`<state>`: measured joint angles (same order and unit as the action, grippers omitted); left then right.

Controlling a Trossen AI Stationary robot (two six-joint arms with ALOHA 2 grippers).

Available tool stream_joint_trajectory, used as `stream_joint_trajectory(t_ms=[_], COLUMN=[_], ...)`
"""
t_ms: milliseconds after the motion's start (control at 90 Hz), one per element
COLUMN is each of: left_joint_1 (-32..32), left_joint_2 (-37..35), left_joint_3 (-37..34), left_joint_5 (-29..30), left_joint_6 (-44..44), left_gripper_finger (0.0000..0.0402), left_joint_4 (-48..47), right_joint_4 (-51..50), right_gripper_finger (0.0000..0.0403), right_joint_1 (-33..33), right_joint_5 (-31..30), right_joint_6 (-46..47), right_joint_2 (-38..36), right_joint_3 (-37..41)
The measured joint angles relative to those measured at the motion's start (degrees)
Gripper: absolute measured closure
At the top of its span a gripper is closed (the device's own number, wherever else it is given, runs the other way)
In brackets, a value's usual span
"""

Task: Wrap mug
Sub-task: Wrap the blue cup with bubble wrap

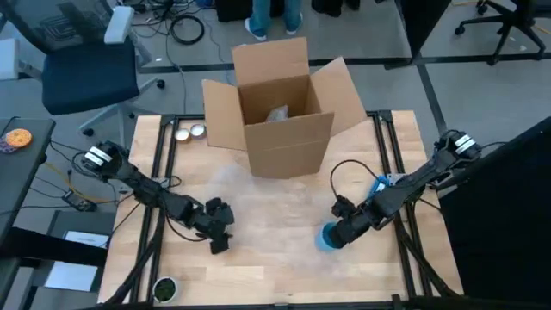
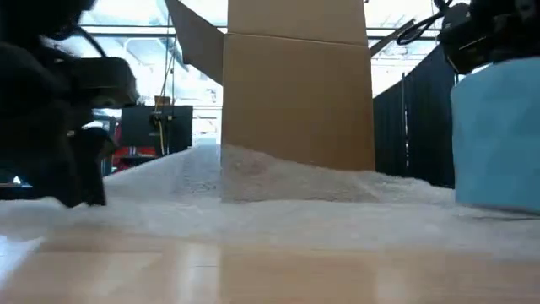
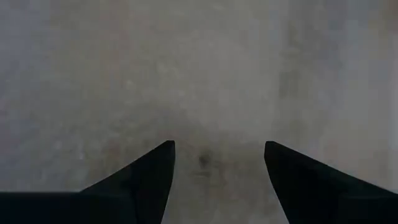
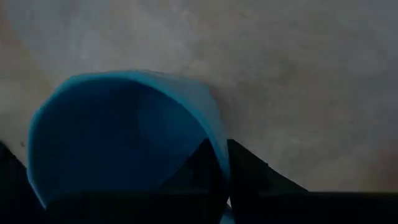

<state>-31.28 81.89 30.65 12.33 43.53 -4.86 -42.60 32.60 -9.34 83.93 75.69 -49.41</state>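
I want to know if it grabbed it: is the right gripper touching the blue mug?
Touching: the right wrist view shows the right gripper pinching the blue mug's rim.

The mug (image 1: 328,238) is light blue, faceted and open at the top, and it stands on the worktop's right front part, at the right edge of the bubble wrap (image 1: 258,202). In the right wrist view its round mouth and darker blue inside show, with one dark finger inside the rim and one outside it. The bubble wrap is a pale, see-through sheet spread flat over the middle of the worktop, its far edge reaching the foot of the cardboard box.
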Motion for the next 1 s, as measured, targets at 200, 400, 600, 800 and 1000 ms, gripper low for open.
stream_joint_trajectory(t_ms=[200, 400, 600, 800, 1000], left_joint_1=[-4.9, -6.54, -5.78, -7.53, -10.04], left_joint_2=[0.02, -0.09, -0.28, -0.42, -0.42], left_joint_3=[-0.3, 2.82, 13.2, 26.06, 29.14], left_joint_5=[-4.93, -8.67, -8.52, -5.61, -2.94], left_joint_6=[4.23, 3.59, -3.03, -6.77, -7.51], left_gripper_finger=[0.0167, 0.0167, 0.0167, 0.0167, 0.0167], left_joint_4=[5.87, 10.52, -2.83, -23.27, -28.64], right_joint_4=[-5.44, 8.22, 35.26, 28.47, 11.07], right_gripper_finger=[0.0402, 0.0402, 0.0402, 0.0402, 0.0402], right_joint_1=[-0.13, -0.4, -1.99, -5.72, -9.18], right_joint_5=[-1.84, -12.05, -14.22, -16.18, -11.28], right_joint_6=[0.05, -3.82, -15.42, -18.82, -23.57], right_joint_2=[-6.79, -6.61, 4.31, 16.52, 23.07], right_joint_3=[0.02, -0.01, -1.08, -11.19, -24.35])
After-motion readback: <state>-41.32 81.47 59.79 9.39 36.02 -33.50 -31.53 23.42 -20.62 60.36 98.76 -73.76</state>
